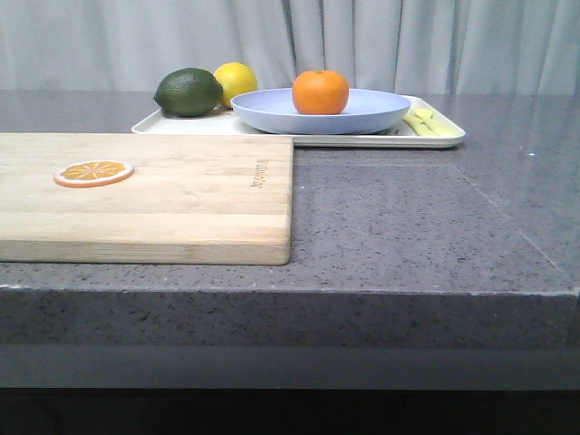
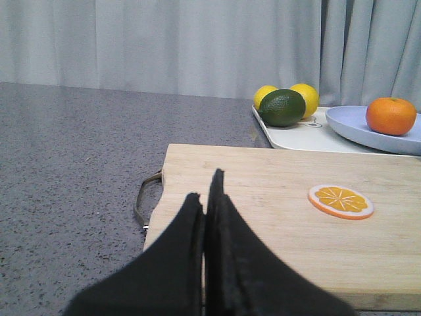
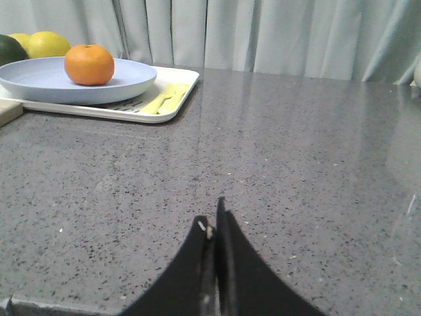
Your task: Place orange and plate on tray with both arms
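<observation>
Grey speckled tabletop carries, leftward, a pale wooden cutting board [image 1: 145, 195]; behind, the round bright orange [image 1: 320, 91] sits in the lavender-blue plate [image 1: 372, 113] on the cream-white tray [image 1: 444, 138]. Both arms' fingers, left [image 2: 205, 217] and right [image 3: 214, 243], are clenched empty, well short of it.

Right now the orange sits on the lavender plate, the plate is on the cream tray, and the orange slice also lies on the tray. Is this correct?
Not quite. The orange sits on the plate, and the plate is on the tray, but the orange slice lies on the wooden cutting board, apart from the tray. The front view shows this, and the left wrist view confirms it.
</observation>
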